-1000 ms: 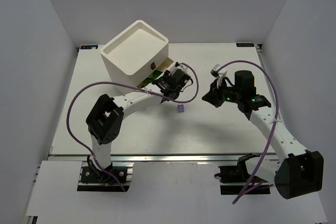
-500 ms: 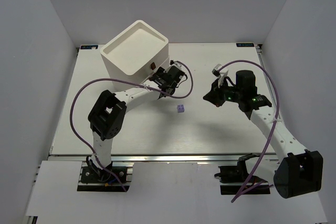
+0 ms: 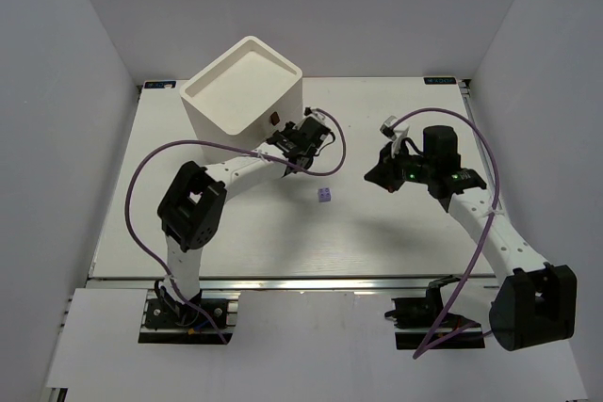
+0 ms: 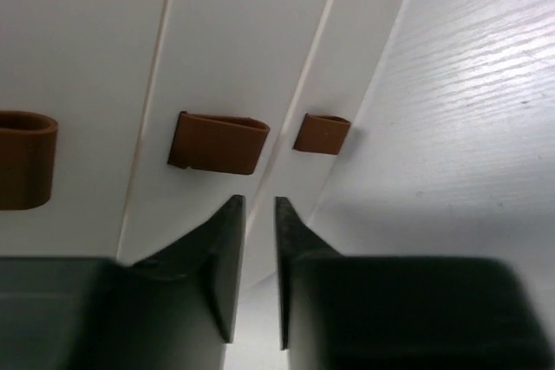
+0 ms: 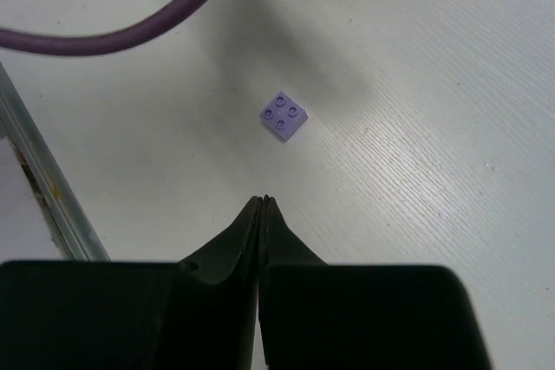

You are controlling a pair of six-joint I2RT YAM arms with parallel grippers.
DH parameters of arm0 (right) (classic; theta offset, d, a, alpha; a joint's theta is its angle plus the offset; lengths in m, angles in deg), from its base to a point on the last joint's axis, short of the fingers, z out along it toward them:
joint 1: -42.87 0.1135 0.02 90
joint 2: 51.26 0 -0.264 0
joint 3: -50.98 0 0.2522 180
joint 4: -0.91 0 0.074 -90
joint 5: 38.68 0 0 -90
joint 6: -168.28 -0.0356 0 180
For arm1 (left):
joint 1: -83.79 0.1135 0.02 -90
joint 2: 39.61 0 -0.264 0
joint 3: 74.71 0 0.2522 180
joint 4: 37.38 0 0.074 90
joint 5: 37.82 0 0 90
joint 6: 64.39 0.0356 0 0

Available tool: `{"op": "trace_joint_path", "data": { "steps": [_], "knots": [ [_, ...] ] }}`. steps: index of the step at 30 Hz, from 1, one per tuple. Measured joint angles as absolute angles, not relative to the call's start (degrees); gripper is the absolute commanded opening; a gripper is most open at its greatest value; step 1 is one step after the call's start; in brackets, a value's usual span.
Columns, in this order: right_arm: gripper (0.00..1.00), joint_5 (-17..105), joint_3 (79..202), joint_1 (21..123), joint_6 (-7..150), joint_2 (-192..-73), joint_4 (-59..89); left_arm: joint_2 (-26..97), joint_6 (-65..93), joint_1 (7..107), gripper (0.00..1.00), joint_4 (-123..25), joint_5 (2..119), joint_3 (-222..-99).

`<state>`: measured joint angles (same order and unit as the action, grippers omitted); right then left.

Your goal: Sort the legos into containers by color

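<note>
The white cabinet (image 3: pixel 243 91) stands at the back left, and its three drawers are all shut. Their red-brown handles show in the left wrist view: the nearest (image 4: pixel 217 142), one to its right (image 4: pixel 321 133) and one to its left (image 4: pixel 26 158). My left gripper (image 3: pixel 285 139) (image 4: pixel 260 205) is right in front of the drawers, its jaws a narrow gap apart and empty. One pale purple lego (image 3: pixel 325 196) (image 5: pixel 284 116) lies on the table. My right gripper (image 3: pixel 379 176) (image 5: pixel 262 201) is shut and empty, to the right of that lego. No other legos show.
The left arm's purple cable (image 5: pixel 130 28) loops above the table near the cabinet. The white table (image 3: pixel 396 233) ends in a metal rail at the near edge (image 3: pixel 283 281). Grey walls enclose the left, back and right sides.
The lowest drawer stood open with green legos in it. My left gripper has moved up against the cabinet and that drawer is now shut. The right arm has barely moved.
</note>
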<state>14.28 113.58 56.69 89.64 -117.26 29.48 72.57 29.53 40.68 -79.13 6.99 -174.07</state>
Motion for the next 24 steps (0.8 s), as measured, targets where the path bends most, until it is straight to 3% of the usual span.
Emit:
{"op": "trace_joint_path", "data": {
  "steps": [2, 3, 6, 7, 11, 17, 24],
  "knots": [
    [0.17, 13.3, 113.6, 56.7, 91.0, -117.4, 30.0, 71.9, 29.2, 40.6, 0.19, -79.0, 8.8, -173.3],
    [0.32, 12.7, 113.6, 56.7, 91.7, -117.4, 30.3, 71.1, 28.9, 40.5, 0.19, -79.2, 10.0, -172.6],
    [0.56, 10.4, 113.5, 56.7, 94.8, -117.4, 31.3, 65.9, 27.0, 40.1, 0.27, -79.0, 16.8, -168.2],
    [0.59, 9.4, 113.2, 56.8, 96.0, -117.5, 31.3, 62.9, 26.4, 40.1, 0.39, -79.0, 19.7, -166.2],
    [0.68, 6.6, 112.9, 57.8, 99.1, -119.6, 31.3, 48.1, 24.9, 40.0, 0.69, -77.4, 31.1, -157.7],
    [0.76, 5.8, 114.2, 62.2, 99.0, -128.9, 27.0, 22.3, 22.6, 40.1, 0.84, -75.2, 41.8, -143.1],
    [0.83, 10.0, 126.9, 69.4, 86.7, -148.7, 17.7, 5.6, 21.2, 40.2, 0.84, -75.4, 41.0, -132.7]
  ]
}}
